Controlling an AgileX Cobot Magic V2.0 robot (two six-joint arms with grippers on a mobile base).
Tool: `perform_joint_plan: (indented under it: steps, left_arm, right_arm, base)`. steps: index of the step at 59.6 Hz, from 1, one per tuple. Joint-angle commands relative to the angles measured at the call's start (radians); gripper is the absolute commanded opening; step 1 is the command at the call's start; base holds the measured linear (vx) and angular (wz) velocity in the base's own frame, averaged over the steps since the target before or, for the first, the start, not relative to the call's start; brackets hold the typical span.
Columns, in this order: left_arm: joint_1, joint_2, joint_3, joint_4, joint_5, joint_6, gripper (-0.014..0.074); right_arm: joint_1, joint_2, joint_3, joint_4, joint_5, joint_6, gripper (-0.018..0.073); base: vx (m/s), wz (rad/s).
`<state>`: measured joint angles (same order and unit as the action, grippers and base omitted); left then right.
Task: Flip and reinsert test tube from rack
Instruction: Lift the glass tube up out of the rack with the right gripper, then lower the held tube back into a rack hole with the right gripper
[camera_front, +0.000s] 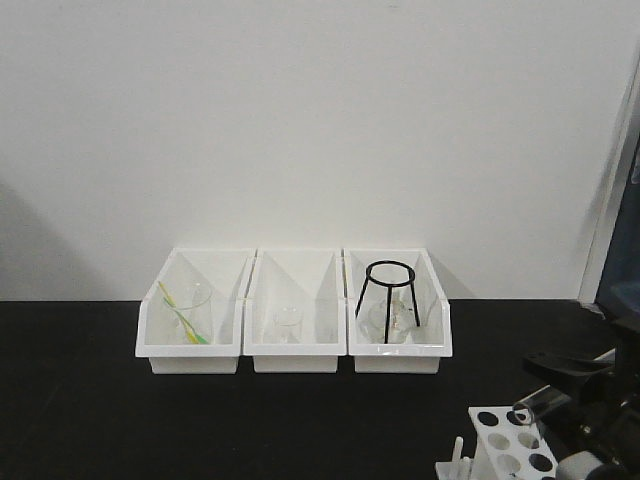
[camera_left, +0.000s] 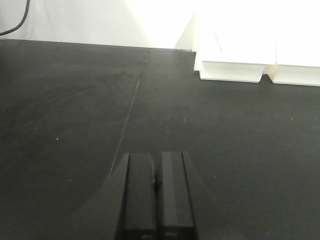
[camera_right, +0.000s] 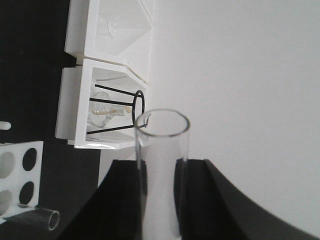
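At six o'clock in our right wrist view, our right hand (camera_right: 160, 172) grips the test tube (camera_right: 163, 145), open rim outward, clear of the rack (camera_right: 20, 175) at eight o'clock. We judge smooth glass could slip or miss a hole. Our left hand (camera_left: 157, 197) is closed, empty.

No legible text, label, brand, number or sign appears on the test tube (camera_right: 161, 175), rack (camera_right: 17, 177) or bins (camera_front: 295, 352).
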<state>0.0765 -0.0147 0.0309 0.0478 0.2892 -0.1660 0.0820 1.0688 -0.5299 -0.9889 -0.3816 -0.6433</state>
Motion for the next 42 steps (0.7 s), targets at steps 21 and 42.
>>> perform_joint_plan:
  steps: [21, 42]
  left_arm:
    - [-0.007, -0.013, 0.001, -0.004, -0.087, 0.0, -0.0006]
    - [-0.007, -0.013, 0.001, -0.004, -0.087, 0.0, -0.0006]
  right_arm:
    - [-0.001, -0.019, -0.037, 0.907, -0.153, 0.437, 0.012]
    - [-0.001, -0.019, -0.037, 1.087, -0.128, 0.785, 0.012]
  base:
    - [0.0, 0.0]
    - [0.0, 0.0]
